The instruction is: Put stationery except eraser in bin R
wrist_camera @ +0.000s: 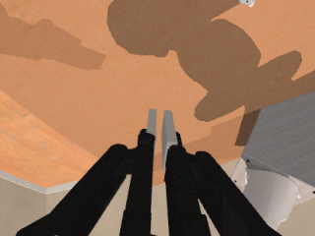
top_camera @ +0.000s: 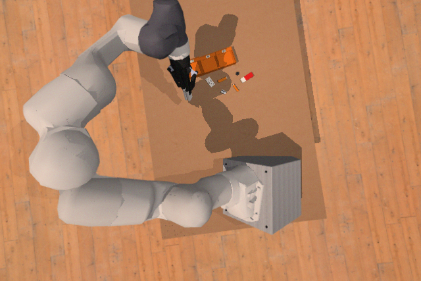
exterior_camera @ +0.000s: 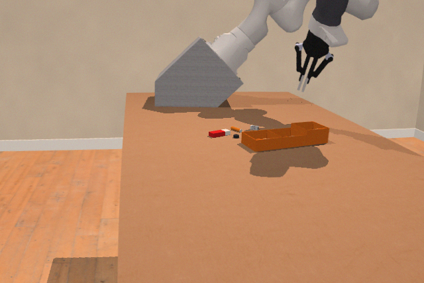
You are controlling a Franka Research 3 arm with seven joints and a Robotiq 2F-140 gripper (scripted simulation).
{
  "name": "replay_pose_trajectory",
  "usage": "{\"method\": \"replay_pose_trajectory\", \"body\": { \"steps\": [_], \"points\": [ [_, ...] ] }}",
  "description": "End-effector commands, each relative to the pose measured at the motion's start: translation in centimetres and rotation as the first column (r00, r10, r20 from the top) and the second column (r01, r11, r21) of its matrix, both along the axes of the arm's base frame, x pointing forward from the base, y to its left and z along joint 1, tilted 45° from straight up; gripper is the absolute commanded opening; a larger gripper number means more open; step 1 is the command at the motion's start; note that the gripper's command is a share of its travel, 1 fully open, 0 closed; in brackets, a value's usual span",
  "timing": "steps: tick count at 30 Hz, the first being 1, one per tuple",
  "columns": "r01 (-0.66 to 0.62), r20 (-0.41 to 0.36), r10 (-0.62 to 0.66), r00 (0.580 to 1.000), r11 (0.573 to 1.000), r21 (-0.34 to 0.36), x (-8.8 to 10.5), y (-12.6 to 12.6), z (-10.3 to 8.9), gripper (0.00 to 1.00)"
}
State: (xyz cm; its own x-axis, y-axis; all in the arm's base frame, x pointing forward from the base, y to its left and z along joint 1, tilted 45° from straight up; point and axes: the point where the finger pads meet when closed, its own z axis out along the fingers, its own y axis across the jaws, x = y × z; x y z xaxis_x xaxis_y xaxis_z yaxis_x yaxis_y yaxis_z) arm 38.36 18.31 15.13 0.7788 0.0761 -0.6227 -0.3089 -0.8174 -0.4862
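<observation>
An orange tray of three bins [top_camera: 213, 61] lies in the middle of the table and also shows in the exterior view [exterior_camera: 285, 135]. I cannot read the bin marks. Beside it lie a red and white eraser [top_camera: 247, 76], two short orange sticks [top_camera: 222, 79] [top_camera: 235, 87], a small grey piece [top_camera: 223, 91], a small black piece [top_camera: 237, 73] and a white domino [top_camera: 210, 81]. My gripper [top_camera: 187, 95] [exterior_camera: 302, 86] is slightly open and empty. It hangs high above the table, off the tray's end, apart from every object. The wrist view shows the slightly open fingers with nothing between them.
The grey robot base block [top_camera: 268, 193] stands at one end of the table. The table edge is off to one side of the gripper.
</observation>
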Motion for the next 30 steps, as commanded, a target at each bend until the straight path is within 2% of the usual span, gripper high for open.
{"method": "replay_pose_trajectory", "body": {
  "steps": [1, 5, 8, 10, 11, 15, 17, 21, 23, 25, 27, 28, 30],
  "points": [
    [-0.034, 0.127, 0.023, 0.992, 0.996, 0.088, 1.6, -1.2, -1.1, 0.05],
    [-0.046, 0.163, 0.027, 0.986, 0.993, 0.112, 1.7, -1.3, -1.1, 0.05],
    [-0.029, 0.207, 0.001, 0.978, 0.991, 0.132, 2.7, -2.7, -1.9, 0.05],
    [-0.029, 0.207, 0.001, 0.978, 0.991, 0.132, 2.7, -2.7, -1.9, 0.05],
    [-0.021, 0.243, -0.015, 0.970, 0.989, 0.146, 3.1, -3.3, -2.3, 0.05],
    [-0.029, 0.287, -0.021, 0.958, 0.986, 0.167, 3.6, -4.1, -2.7, 0.05],
    [-0.010, 0.317, -0.046, 0.947, 0.985, 0.172, 4.3, -5.5, -3.4, 0.05],
    [-0.025, 0.351, -0.043, 0.935, 0.982, 0.187, 4.5, -5.7, -3.5, 0.05],
    [-0.009, 0.387, -0.067, 0.920, 0.981, 0.192, 5.1, -7.1, -4.2, 0.05],
    [-0.018, 0.407, -0.065, 0.911, 0.980, 0.199, 5.2, -7.4, -4.3, 0.05],
    [-0.018, 0.407, -0.065, 0.911, 0.980, 0.199, 5.2, -7.4, -4.3, 0.05],
    [-0.013, 0.442, -0.079, 0.894, 0.979, 0.202, 5.5, -8.1, -4.6, 0.05],
    [-0.016, 0.465, -0.084, 0.882, 0.978, 0.206, 5.9, -9.2, -5.1, 0.05]
  ]
}}
